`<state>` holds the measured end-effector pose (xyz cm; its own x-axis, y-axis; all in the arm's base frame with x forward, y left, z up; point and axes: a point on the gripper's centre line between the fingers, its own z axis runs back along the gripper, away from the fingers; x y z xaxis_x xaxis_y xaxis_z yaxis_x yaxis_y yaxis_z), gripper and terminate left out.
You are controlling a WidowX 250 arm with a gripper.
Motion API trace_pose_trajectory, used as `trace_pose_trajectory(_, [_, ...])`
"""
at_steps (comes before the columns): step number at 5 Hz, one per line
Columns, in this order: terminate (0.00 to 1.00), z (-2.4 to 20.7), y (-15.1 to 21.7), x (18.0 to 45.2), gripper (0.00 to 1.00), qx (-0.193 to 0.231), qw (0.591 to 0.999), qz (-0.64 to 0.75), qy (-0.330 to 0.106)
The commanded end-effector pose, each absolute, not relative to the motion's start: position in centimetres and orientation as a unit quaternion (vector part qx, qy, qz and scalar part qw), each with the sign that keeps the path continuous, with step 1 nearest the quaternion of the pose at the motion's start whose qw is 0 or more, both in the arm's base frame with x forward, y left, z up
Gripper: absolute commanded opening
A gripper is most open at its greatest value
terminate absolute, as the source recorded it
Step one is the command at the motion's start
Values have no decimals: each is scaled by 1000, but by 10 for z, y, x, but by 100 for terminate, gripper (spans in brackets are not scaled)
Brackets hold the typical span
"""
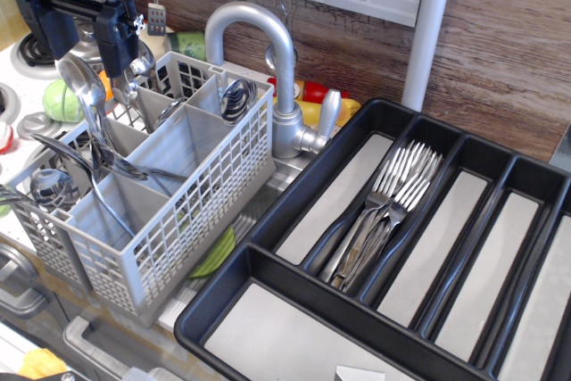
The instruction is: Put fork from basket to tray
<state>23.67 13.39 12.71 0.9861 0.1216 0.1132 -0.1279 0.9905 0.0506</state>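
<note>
**Jaws low over the basket's back corner, on or beside an upright handle**

Jaws of the gripper (125, 78) hang at the far left of the basket (178, 220), tips down among the cutlery standing in its rear compartments. A shiny steel piece sits right at the fingertips, and I take it for a spoon, not the fork; the jaws are open, not closed on it.

What the coming move turns on is the axis: the cutlery in the basket stands nearly upright, leaning a little, so the fork must come out straight up along its own length before anything else. The tray (294, 305) lies well apart to the right and nearer the camera, so after the lift the travel is rightward and forward over the basket's grid wall. The bunched forks (384, 216) already lie in one long compartment, handles toward the near end, which suggests the target slot and the lie needed there: flat, not upright.

A large spoon (78, 86) stands between the open jaws, close enough to be snagged on the way up. A grey tap (268, 60) rises between basket and tray, behind the path.

The arm comes in from the top left, its black wrist block above the basket, fingers pointing down.
</note>
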Motion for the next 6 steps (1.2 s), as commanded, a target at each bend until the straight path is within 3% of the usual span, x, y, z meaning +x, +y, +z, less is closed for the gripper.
trace_pose_trajectory(1, [0,127,134,237,100,29,996,63,-55])
trace_pose_trajectory(3, [0,116,143,237,100,29,997,44,-63])
trace_pose_trajectory(4, [0,109,144,234,100,59,995,15,-73])
trace_pose_trajectory(6, [0,92,149,236,100,38,996,6,-83])
